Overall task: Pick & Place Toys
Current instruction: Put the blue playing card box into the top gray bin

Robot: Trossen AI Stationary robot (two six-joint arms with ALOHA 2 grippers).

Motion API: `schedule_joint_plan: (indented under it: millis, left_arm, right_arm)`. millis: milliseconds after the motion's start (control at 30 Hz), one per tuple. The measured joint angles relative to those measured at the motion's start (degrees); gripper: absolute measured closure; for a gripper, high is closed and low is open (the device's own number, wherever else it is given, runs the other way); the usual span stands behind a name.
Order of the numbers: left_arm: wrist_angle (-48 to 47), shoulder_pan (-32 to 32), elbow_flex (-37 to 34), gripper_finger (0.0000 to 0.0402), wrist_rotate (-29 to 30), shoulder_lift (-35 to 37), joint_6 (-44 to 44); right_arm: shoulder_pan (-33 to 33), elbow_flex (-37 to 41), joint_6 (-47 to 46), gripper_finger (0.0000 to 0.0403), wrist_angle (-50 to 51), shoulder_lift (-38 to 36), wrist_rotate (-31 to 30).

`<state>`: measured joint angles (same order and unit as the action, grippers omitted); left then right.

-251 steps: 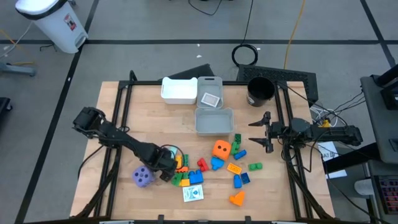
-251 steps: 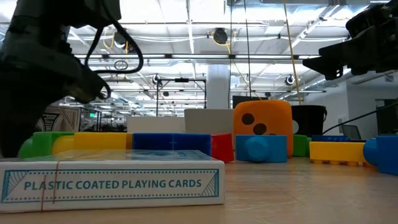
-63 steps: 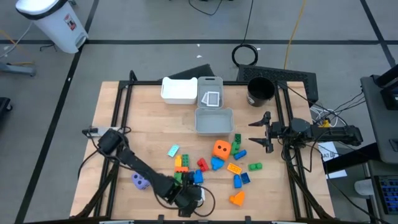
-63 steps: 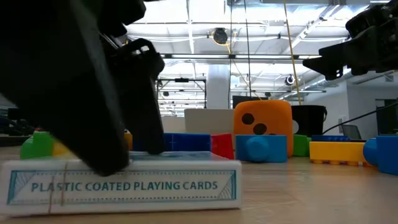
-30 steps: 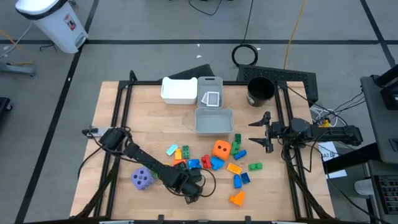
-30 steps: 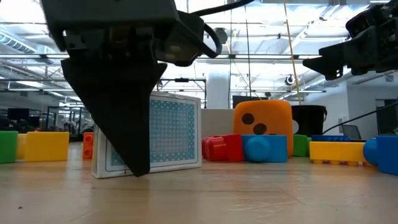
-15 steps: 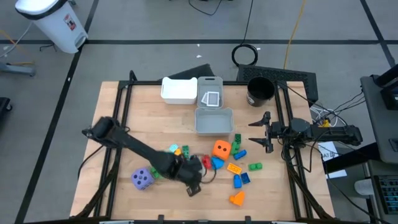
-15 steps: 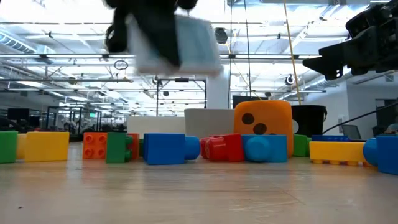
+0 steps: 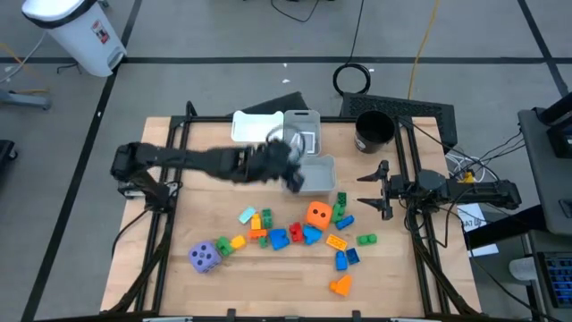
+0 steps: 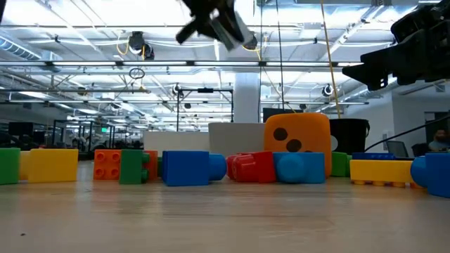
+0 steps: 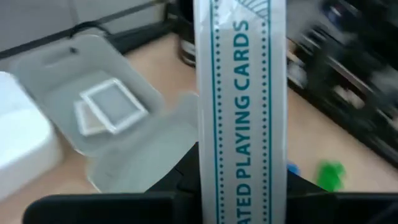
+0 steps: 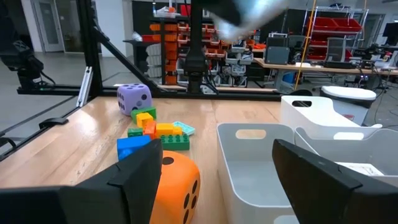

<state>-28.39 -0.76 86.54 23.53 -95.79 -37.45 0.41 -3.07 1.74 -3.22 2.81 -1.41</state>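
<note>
My left gripper hangs high over the two grey bins, shut on a white and teal box of playing cards. In the low view it shows near the top. Loose blocks, an orange die and a purple die lie on the table's near half. The far grey bin holds picture cards. My right gripper waits open at the table's right edge. My left gripper pinches the card box's lower part between its two fingers, one on each broad face. The narrow printed side faces the wrist camera. The box is lifted clear of the table, over the grey bins and sticking out beyond the fingers.
A white bin stands left of the far grey bin, and a second grey bin lies just nearer. A black cup stands at the far right. Bare wood shows on the table's left half.
My left gripper has risen from the table's near side and swung toward the far edge, turning as it went. The card box, which stood on edge on the table, is lifted clear and now hangs over the grey bins.
</note>
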Motion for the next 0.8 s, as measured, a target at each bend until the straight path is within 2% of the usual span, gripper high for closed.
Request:
schedule_joint_plan:
  millis: [167, 333, 633, 800]
  left_arm:
    - [3.14, -10.07, 0.00, 0.0328, -4.26, -3.94, -3.71]
    - [8.06, -16.62, 0.00, 0.0323, -9.89, -10.37, -7.31]
    - [21.39, -21.08, -0.04, 0.0319, -19.14, -20.96, -10.70]
    - [23.83, -21.43, -0.07, 0.0317, -18.57, -22.47, -10.93]
  right_arm:
    - [0.01, 0.01, 0.00, 0.0126, 0.00, 0.00, 0.02]
    - [0.02, 0.02, -0.02, 0.0124, -0.02, 0.02, 0.00]
    - [0.00, 0.00, -0.02, 0.0125, -0.05, 0.53, -0.02]
    - [0.02, 0.01, 0.00, 0.0125, 0.00, 0.71, 0.00]
